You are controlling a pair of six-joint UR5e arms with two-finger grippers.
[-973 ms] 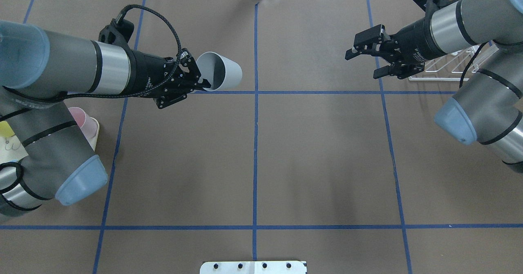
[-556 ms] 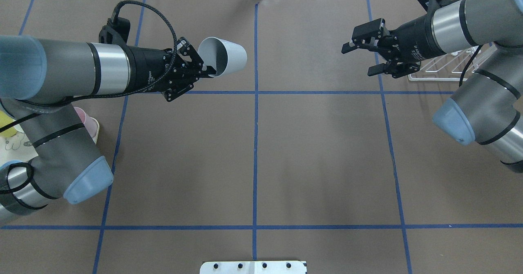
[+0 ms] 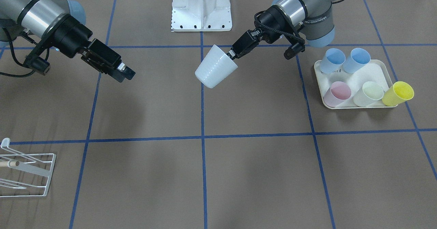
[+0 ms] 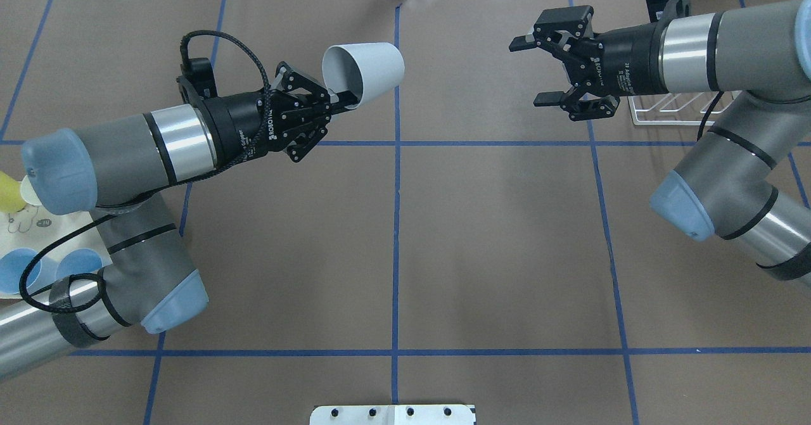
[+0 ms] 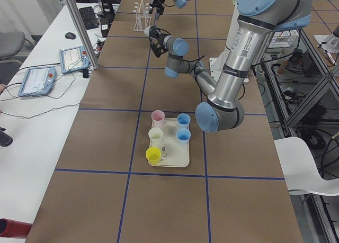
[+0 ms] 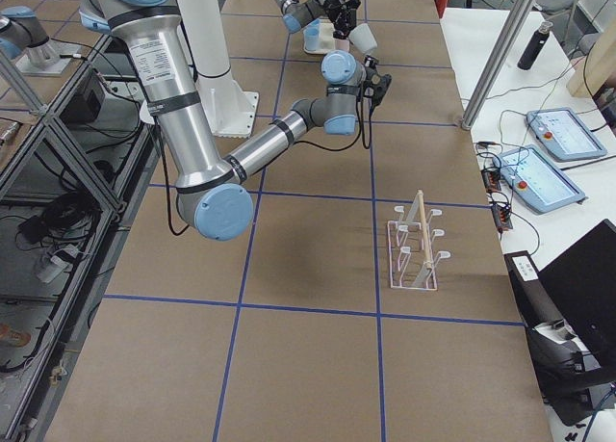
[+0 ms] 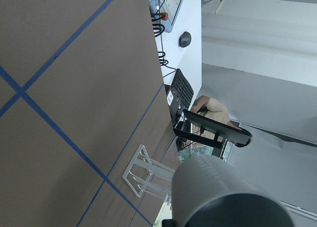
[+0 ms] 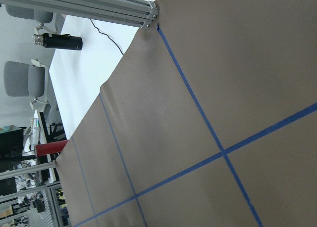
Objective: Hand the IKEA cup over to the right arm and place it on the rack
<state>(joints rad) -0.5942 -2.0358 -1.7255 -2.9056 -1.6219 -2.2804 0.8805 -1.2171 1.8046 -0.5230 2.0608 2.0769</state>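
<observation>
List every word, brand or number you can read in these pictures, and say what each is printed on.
"ROBOTI", rest hidden: white letters on the body of the left gripper, which holds the white cup.
"ROBOTIQ": white letters on the body of the right gripper; the smaller print beside it is too blurred to read.
Sticker on the left arm, exterior left view: too small to read.

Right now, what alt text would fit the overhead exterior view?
The left arm grips the rim of a white cup in its jaws, holding it on its side just left of the centre tape line. Across a gap, the right arm points open jaws toward it, partly hiding the white wire rack.
</observation>
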